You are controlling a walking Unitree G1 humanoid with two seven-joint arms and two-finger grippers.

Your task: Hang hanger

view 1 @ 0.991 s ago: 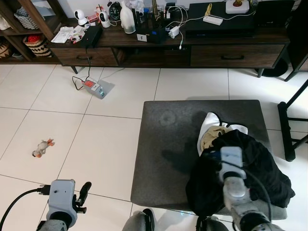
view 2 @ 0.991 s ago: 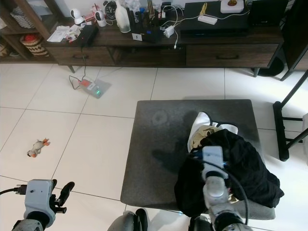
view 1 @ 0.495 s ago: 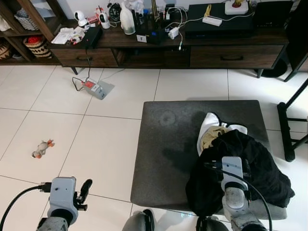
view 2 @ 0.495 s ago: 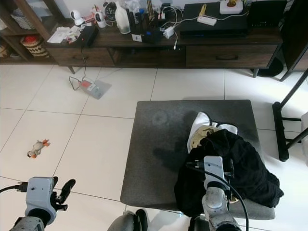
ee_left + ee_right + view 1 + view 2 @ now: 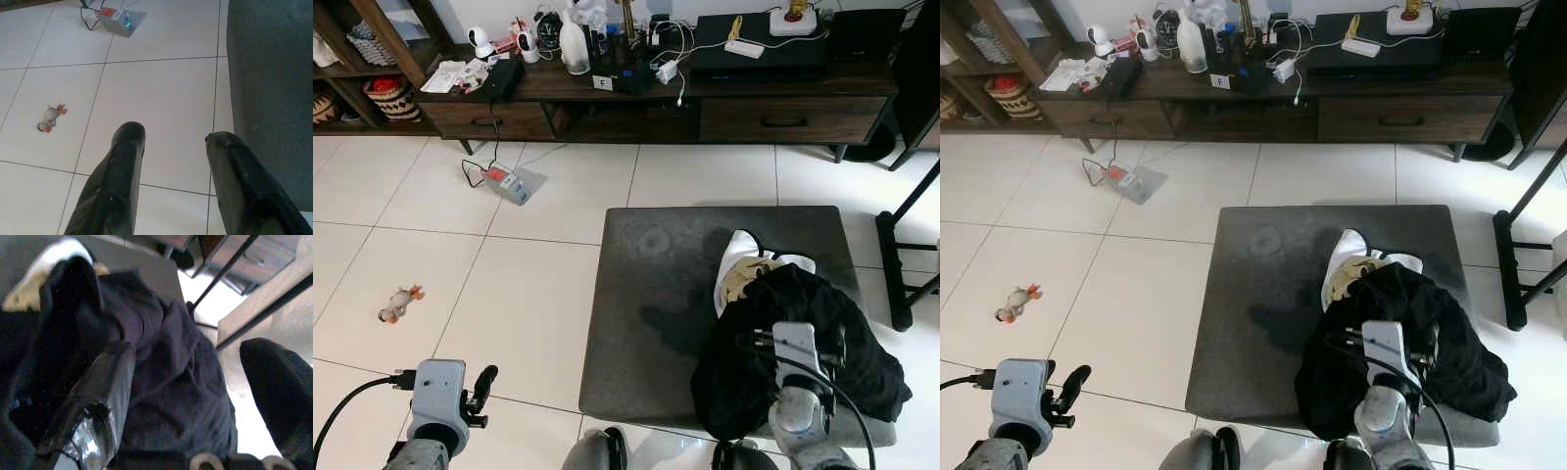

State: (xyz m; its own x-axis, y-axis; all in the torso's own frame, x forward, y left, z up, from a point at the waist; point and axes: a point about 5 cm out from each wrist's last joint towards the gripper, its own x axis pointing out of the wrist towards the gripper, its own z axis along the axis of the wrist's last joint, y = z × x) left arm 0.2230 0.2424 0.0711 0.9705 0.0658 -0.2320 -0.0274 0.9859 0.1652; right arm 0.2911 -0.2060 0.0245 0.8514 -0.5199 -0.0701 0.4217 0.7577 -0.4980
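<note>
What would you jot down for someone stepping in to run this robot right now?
Left end effector: open, idle, high over the floor tiles beside the grey ottoman.
Right end effector: open, holding nothing, just above the black garment heaped on the ottoman's right side, with a white and cream garment behind it.
Hanger: two pale hook-like curves peek from under the black garment in the right wrist view; too little shows to be sure.
Done: nothing grasped.
Left: find and grip the hanger, then hang it, probably on the black rack to the right.

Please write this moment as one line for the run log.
right gripper: open, over black garment on grey ottoman | left gripper: open, idle above tiled floor
</note>
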